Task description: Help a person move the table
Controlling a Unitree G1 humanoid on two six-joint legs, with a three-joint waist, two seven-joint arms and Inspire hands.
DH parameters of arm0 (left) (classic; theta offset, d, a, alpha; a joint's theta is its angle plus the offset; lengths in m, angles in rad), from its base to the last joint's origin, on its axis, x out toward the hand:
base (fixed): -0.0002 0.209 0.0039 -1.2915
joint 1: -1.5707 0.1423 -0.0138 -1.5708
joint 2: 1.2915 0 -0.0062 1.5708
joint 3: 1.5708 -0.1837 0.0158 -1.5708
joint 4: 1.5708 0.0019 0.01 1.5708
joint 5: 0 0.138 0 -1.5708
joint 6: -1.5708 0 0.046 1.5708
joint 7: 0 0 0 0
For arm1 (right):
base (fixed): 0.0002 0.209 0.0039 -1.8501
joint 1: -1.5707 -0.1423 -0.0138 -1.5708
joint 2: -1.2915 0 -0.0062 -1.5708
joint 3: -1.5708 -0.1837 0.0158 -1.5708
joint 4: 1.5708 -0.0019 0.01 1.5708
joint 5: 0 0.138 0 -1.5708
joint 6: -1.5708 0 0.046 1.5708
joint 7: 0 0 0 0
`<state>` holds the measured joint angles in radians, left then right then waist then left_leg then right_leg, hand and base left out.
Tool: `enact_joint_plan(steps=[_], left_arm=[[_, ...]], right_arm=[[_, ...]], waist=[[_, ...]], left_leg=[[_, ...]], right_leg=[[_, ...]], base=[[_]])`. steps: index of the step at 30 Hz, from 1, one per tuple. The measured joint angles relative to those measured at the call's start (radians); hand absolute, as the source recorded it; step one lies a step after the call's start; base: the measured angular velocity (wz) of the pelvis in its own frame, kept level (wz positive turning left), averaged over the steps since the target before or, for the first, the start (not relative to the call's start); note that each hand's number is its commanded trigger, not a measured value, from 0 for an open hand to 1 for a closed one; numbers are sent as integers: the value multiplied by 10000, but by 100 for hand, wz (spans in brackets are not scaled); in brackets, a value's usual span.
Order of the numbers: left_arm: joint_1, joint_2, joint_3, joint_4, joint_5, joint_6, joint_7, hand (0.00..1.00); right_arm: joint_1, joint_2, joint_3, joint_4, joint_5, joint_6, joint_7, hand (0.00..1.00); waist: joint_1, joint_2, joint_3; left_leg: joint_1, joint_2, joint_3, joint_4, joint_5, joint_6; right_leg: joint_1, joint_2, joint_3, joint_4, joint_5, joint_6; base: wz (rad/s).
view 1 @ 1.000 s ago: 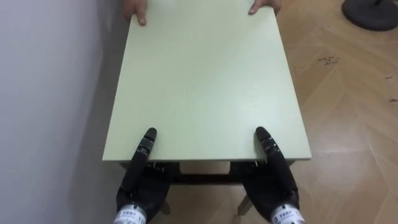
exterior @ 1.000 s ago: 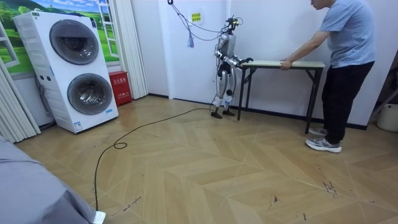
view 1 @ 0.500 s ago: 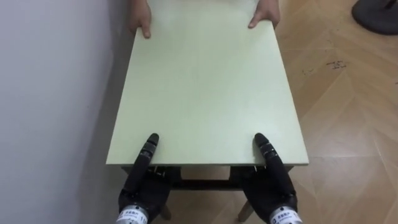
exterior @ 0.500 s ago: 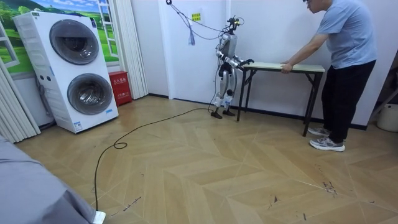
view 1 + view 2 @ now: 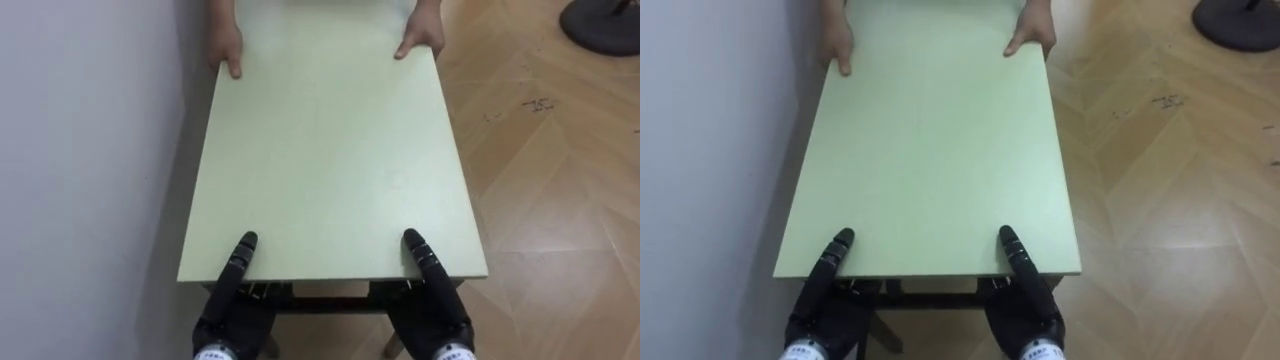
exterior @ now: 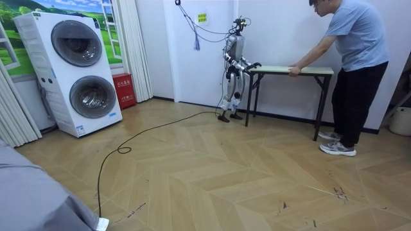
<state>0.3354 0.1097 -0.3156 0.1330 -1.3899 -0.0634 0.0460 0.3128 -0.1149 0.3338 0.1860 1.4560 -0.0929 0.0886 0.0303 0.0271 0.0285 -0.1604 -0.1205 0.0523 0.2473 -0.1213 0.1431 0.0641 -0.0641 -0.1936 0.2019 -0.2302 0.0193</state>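
Robot & person (image 6: 355, 58) at opposite short ends of a pale green table (image 5: 330, 150), which runs along a white wall (image 5: 80, 150) on a wood floor (image 5: 560, 200). Robot's left hand (image 5: 232, 300) & right hand (image 5: 430, 300) sit at the near edge, a thumb resting on top at each; whether they clamp it can't be told. Person's hands (image 5: 228, 52) grip the long sides, about midway along.

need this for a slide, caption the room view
Robot and a person at opposite ends of a pale green table along the white wall.
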Motion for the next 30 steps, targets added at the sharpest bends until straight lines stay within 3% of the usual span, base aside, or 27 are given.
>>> enact_joint_plan(steps=[5,13,14,15,16,17,21,25,30], left_arm=[[41,-244,258,257,297,125,-319,100],[-69,-299,299,964,315,113,-973,100],[-141,-309,305,1095,317,115,-1031,67],[-181,-309,306,1170,317,128,-1075,50],[-248,-312,341,1291,316,193,-1185,12],[-318,-314,388,1407,315,284,-1297,0],[-395,-272,403,1632,317,372,-1629,0],[-479,46,166,1638,2071,648,-1839,0],[-661,10,37,1632,3177,1095,-2248,0]], right_arm=[[4,137,-56,282,-97,77,307,100],[-40,238,-77,772,-117,185,788,100],[-51,256,-104,801,-118,208,788,80],[-55,268,-120,817,-119,209,790,34],[-65,275,-169,841,-119,235,794,0],[-71,279,-230,854,-122,299,797,0],[-107,281,-418,1064,-152,491,1084,0],[-165,-66,-272,1205,-1055,664,1823,0],[-305,-218,-158,1201,-1706,899,2435,0]], waist=[[77,-3,-3],[166,5,-23],[212,3,-28],[240,2,-29],[267,2,-29],[277,2,-30],[303,4,-34],[284,55,-65],[265,31,-85]], left_leg=[[167,2,27,-117,8,12],[438,10,83,-258,6,10],[449,17,111,-260,6,10],[455,22,128,-262,6,10],[467,24,149,-267,6,10],[473,24,151,-266,6,10],[499,25,149,-263,7,11],[503,34,210,-265,7,12],[505,69,271,-257,20,-9]], right_leg=[[76,-8,31,18,7,11],[247,-2,145,19,8,12],[248,-2,149,20,8,13],[249,-2,156,18,8,13],[254,-4,177,14,8,13],[256,-5,185,17,8,13],[255,-9,211,10,3,22],[258,-14,280,18,-7,39],[261,5,285,9,-7,38]], base=[[-1],[-2],[-6],[-7],[-5],[-4],[0],[-6],[-6]])
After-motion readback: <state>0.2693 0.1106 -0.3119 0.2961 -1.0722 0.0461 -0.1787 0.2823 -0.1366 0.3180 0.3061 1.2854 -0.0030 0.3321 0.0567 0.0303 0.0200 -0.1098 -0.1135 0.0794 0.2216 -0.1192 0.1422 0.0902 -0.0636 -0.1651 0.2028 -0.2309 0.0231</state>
